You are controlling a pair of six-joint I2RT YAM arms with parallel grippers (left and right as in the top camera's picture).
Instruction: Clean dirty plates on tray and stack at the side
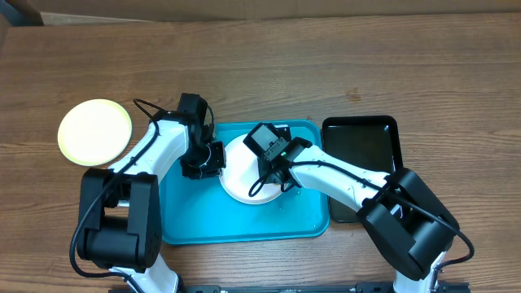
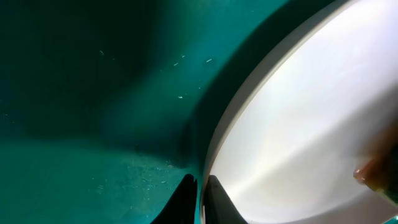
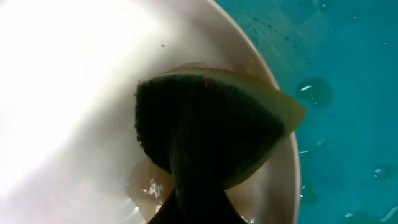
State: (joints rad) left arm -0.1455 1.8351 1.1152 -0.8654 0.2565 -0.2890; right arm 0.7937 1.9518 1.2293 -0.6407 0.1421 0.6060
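A white plate (image 1: 240, 175) lies on the turquoise tray (image 1: 244, 224). My left gripper (image 1: 203, 159) is at the plate's left rim. In the left wrist view its jaws (image 2: 200, 199) are shut on the rim of the plate (image 2: 311, 124), one finger outside over the tray (image 2: 93, 93), one inside. My right gripper (image 1: 277, 167) hangs over the plate's right part. In the right wrist view it (image 3: 193, 199) is shut on a sponge (image 3: 211, 124), dark scouring face up, pressed on the plate (image 3: 62, 93). A brownish wet patch (image 3: 146, 183) sits beside the sponge.
A pale yellow-green plate (image 1: 94, 132) rests on the wooden table left of the tray. A glossy black tray (image 1: 362, 155) stands against the turquoise tray's right side. Water drops (image 3: 314, 90) lie on the tray floor (image 3: 348, 62). An orange-brown smear (image 2: 373, 174) shows on the plate.
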